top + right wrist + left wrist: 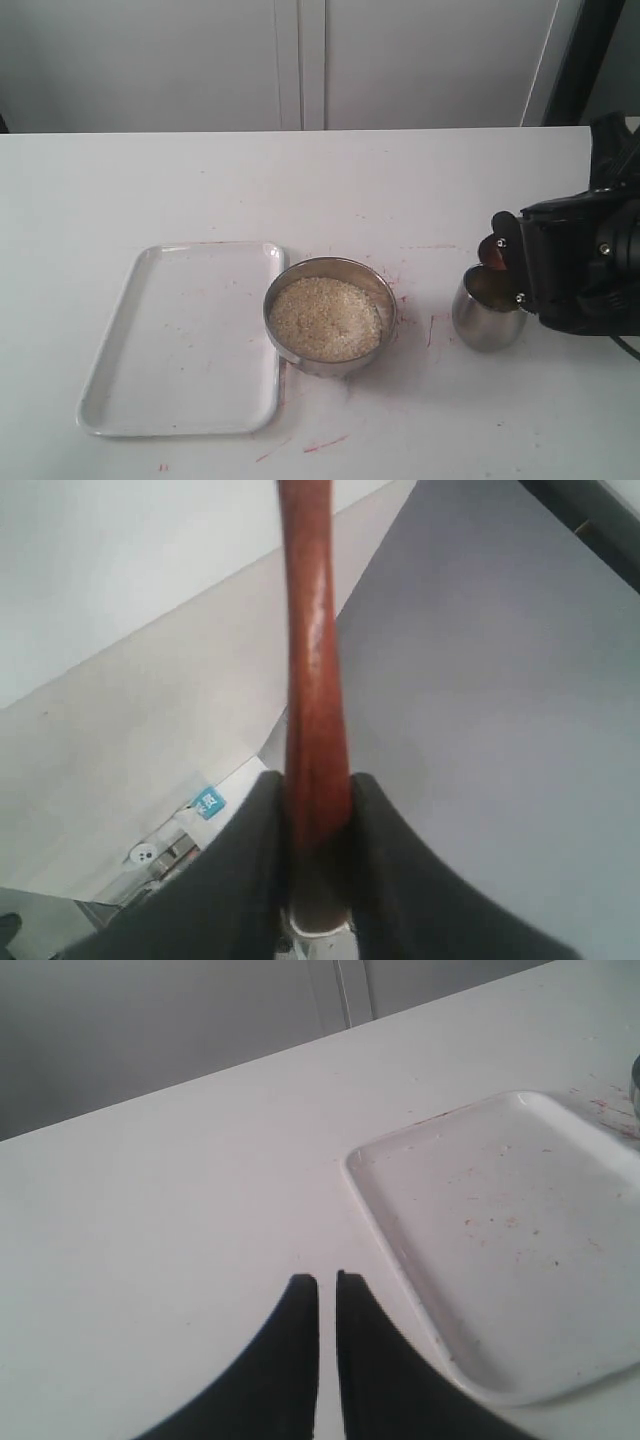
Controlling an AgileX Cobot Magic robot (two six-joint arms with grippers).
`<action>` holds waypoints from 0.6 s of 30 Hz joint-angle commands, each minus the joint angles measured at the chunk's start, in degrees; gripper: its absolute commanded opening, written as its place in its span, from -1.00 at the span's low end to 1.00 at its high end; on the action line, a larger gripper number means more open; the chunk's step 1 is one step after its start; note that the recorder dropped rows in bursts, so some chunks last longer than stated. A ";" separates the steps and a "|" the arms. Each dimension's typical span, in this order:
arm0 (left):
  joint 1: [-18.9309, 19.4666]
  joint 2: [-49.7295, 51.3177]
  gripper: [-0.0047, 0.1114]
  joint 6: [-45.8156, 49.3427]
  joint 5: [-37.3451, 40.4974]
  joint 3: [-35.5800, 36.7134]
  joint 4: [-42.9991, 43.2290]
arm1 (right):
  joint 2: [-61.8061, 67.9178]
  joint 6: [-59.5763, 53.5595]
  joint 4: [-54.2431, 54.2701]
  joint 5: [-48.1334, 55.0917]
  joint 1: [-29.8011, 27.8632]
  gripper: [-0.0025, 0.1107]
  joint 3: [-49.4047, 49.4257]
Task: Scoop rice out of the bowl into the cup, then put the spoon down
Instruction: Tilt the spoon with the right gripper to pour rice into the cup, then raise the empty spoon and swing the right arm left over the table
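The tabletop is plain white, marked with thin red scratches and specks that gather around the bowl, which is silvery-grey steel. The rice in the bowl is off-white to pale beige and finely speckled. Beside the bowl, the tray is white with a few faint red flecks. On the bowl's other side, the cup is shiny steel with dark reflections. The spoon is glossy reddish-brown with a pale streak of sheen. The right hand and the left hand are black.
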 commanded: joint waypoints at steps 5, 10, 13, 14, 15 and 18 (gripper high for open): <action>0.09 0.04 -0.67 0.00 0.08 -0.31 0.00 | -0.46 17.23 -1.20 0.52 -0.08 -0.96 0.09; 0.09 0.04 -0.67 0.00 0.08 -0.31 0.00 | -2.56 30.02 1.32 -4.30 -0.08 -0.96 -0.15; 0.09 0.04 -0.67 0.00 0.08 -0.31 0.00 | -6.04 37.62 2.98 -10.45 -0.08 -0.96 -0.15; 0.09 0.04 -0.67 0.00 0.08 -0.31 0.00 | -7.11 39.78 3.59 -13.08 -0.08 -0.96 -0.15; 0.09 0.04 -0.67 0.00 0.08 -0.31 0.00 | -8.57 42.45 4.50 -15.97 -0.08 -0.96 -0.15; 0.09 0.04 -0.67 0.00 0.08 -0.31 0.00 | -12.91 48.69 8.70 -26.18 -0.08 -0.96 -0.15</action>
